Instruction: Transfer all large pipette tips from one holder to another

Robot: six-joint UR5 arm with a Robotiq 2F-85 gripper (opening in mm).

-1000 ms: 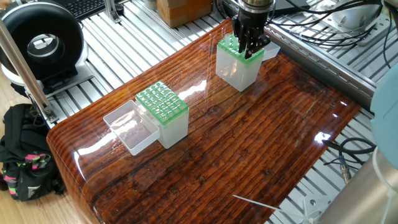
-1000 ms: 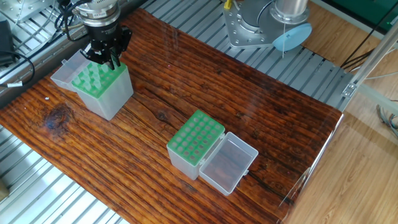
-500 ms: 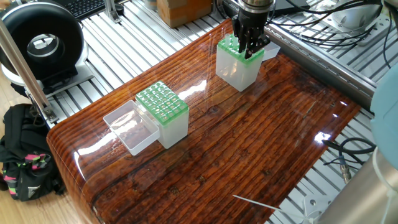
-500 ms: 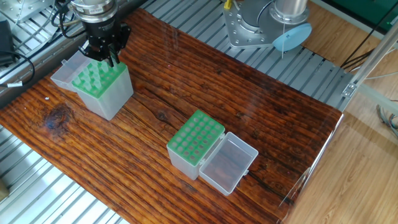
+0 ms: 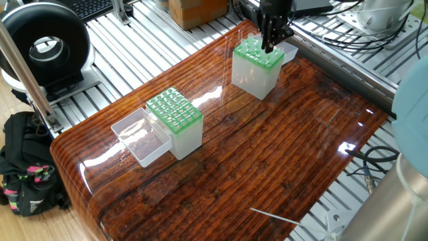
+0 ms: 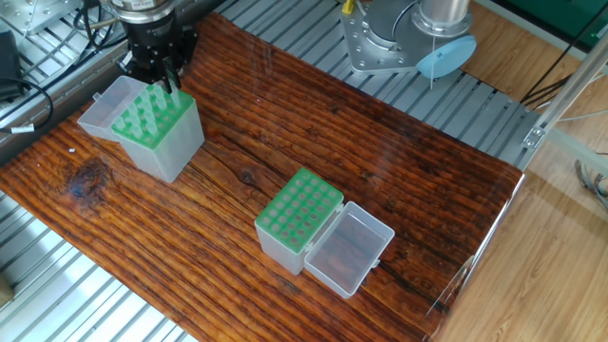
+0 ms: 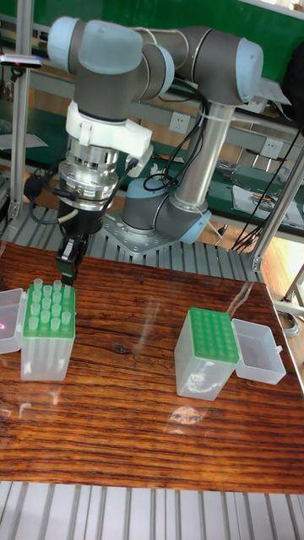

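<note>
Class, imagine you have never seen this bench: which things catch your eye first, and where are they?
Two clear boxes with green grid tops stand on the glossy wooden table. The gripper hovers over the back edge of the box of pipette tips. The other box, lid open, stands apart.

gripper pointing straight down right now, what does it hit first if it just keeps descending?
Most likely the pipette tips standing up from the green grid top of the tip holder below it, at the corner rows nearest the arm. The gripper hangs just above that edge. Whether it is clamping a pipette tip, I cannot tell; depth is unclear.
</note>
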